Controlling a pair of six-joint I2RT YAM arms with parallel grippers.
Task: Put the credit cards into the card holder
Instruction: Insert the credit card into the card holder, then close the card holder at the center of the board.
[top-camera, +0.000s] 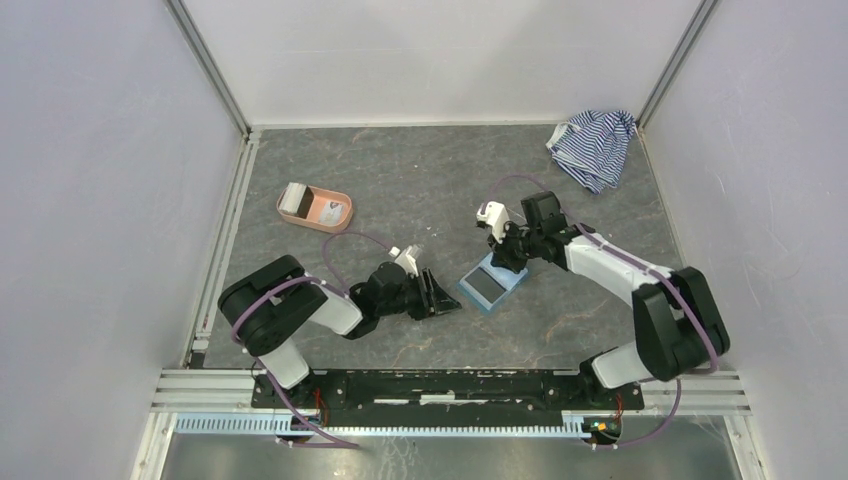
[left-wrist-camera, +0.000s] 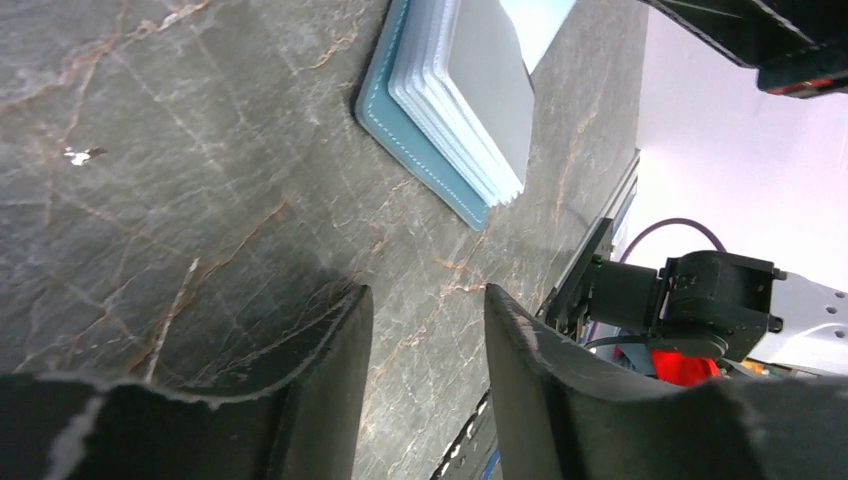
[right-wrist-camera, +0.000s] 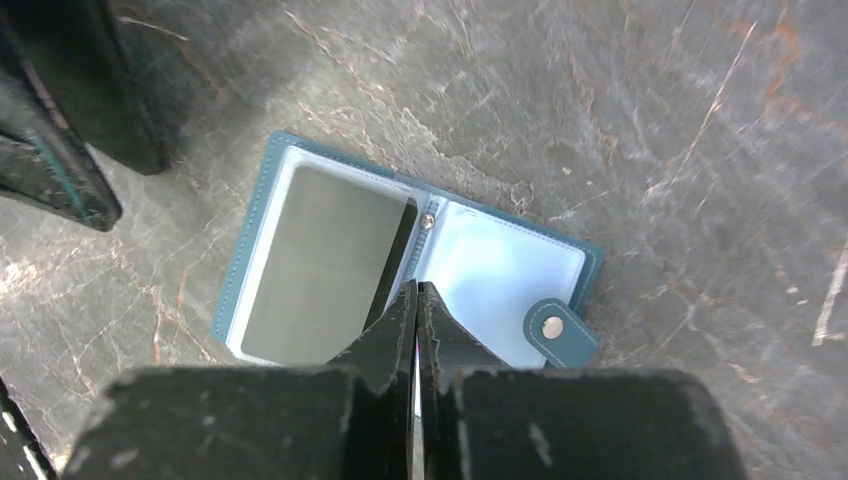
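The card holder (top-camera: 492, 285), a small teal-blue folding wallet, lies open and flat on the grey marbled table (top-camera: 400, 170), a little right of centre and between the two claws.

The overhead view alone shows the full layout. A salmon-pink oval tray (top-camera: 315, 208) sits at the far left, holding a whitish-grey flat card (top-camera: 293, 200) at its left end. What else lies in the tray is too small to tell. A blue-and-white striped cloth (top-camera: 592, 148) is bunched in the far right corner.

The right wrist view alone shows the wallet interior (right-wrist-camera: 500, 270). A grey rectangular card (right-wrist-camera: 315, 260) fills the left sleeve. The right side shows bare light blue lining, and a snap tab (right-wrist-camera: 553, 328) projects from its edge. The right claw (right-wrist-camera: 417, 295) hovers over the centre fold with its fingers pressed together. No object is visible between them.

The left wrist view alone shows the wallet edge-on (left-wrist-camera: 440, 130), with stacked pale sleeves above the teal cover. The left claw (left-wrist-camera: 428, 300) rests low beside the wallet. Its jaws are moderately parted and hold nothing.
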